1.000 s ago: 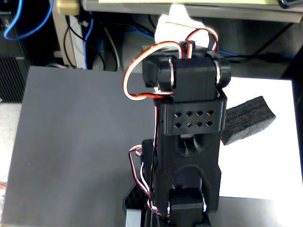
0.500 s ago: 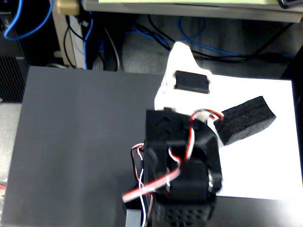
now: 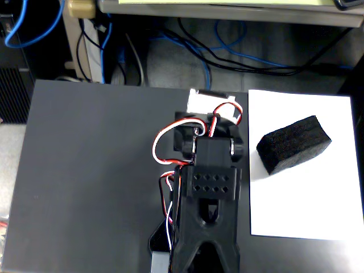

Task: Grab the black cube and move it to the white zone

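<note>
The black cube (image 3: 294,144) is an oblong block of dark foam. It lies on the white zone (image 3: 307,205), a sheet of paper on the right side of the table, in the sheet's upper half. My black arm (image 3: 209,182) stands folded in the middle of the table, just left of the paper and apart from the block. Its gripper (image 3: 196,259) end runs down to the bottom edge of the frame, where the fingertips are cut off. Nothing shows between the jaws, and I cannot make out how they stand.
The dark grey table top (image 3: 96,182) spreads wide to the left of the arm. Red, white and black wires (image 3: 165,142) loop off the arm's left side. Behind the table hang blue and black cables (image 3: 227,54) under a desk edge.
</note>
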Robot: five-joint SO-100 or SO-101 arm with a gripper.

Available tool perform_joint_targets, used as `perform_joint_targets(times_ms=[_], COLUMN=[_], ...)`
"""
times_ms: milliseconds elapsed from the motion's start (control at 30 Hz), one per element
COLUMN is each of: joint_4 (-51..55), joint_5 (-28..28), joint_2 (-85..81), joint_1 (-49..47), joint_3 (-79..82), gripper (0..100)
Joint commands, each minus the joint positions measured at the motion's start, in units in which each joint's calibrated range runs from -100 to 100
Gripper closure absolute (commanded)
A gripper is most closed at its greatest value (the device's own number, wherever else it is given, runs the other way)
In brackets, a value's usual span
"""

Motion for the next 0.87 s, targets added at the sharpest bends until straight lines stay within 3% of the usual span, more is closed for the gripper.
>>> perform_joint_targets(times_ms=[0, 67, 167, 833], joint_4=[-1.70, -1.35, -1.70, -0.84], joint_5=[0.98, 1.13, 7.10, 7.58], joint_2=[-0.87, -0.87, -0.96, -0.28], joint_1=[0.47, 0.47, 0.47, -0.12], joint_3=[3.27, 4.08, 11.61, 11.61], gripper=[99, 99, 99, 99])
